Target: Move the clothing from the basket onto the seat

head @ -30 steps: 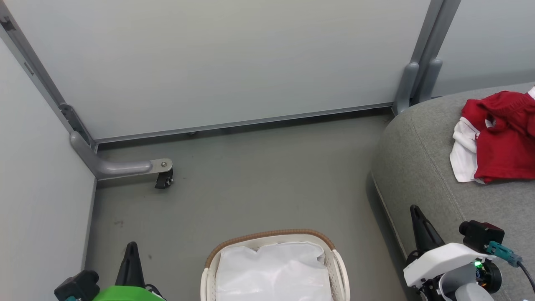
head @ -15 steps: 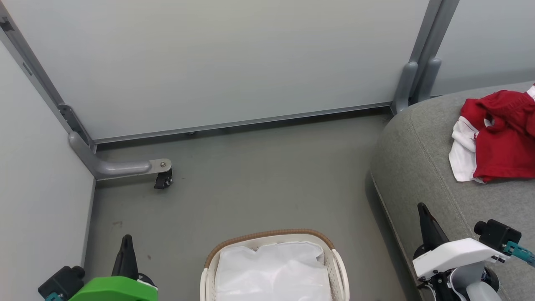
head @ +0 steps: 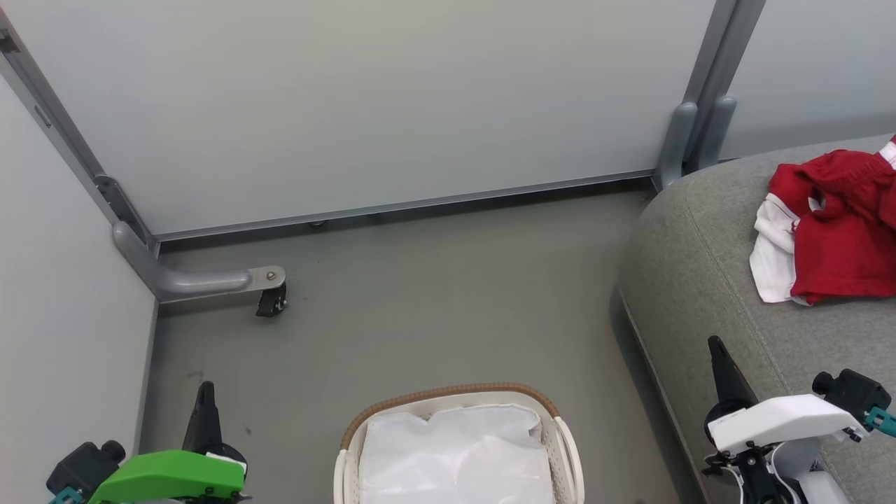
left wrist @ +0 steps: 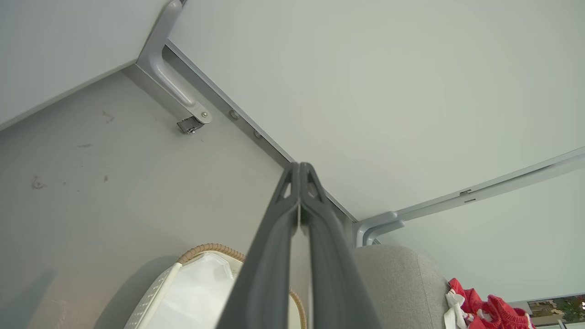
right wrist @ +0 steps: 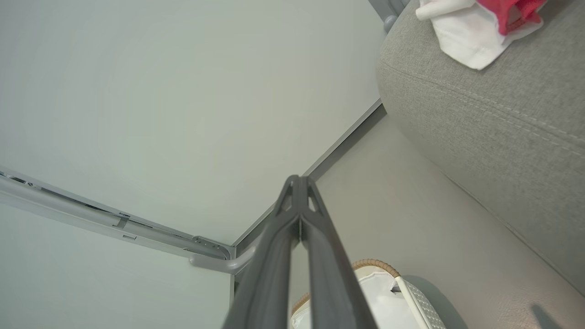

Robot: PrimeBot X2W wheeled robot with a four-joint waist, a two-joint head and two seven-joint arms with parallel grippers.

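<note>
The red clothing [head: 836, 227] with white panels lies bunched on the grey seat [head: 707, 266] at the right edge; it also shows as red clothing [left wrist: 484, 313] and as clothing [right wrist: 475, 27] in the wrist views. The basket [head: 567, 448] stands on the floor at bottom centre, with just its white liner [head: 455, 455] inside. My left gripper [head: 205, 392] hangs shut at lower left, well left of the basket. My right gripper [head: 715, 348] is shut and holds nothing, over the seat's left edge. Both pairs of fingertips [left wrist: 299, 169] [right wrist: 298, 180] touch.
Pale partition walls close the back and left. A grey metal foot with a black caster [head: 269, 301] juts onto the floor at left, and grey posts [head: 689, 133] stand at the seat's back corner. Bare grey floor [head: 420, 301] lies between basket and wall.
Both grippers have drawn slightly up and outward: the left one further left, the right one further right. The view has shifted slightly. Clothing and basket stay put.
</note>
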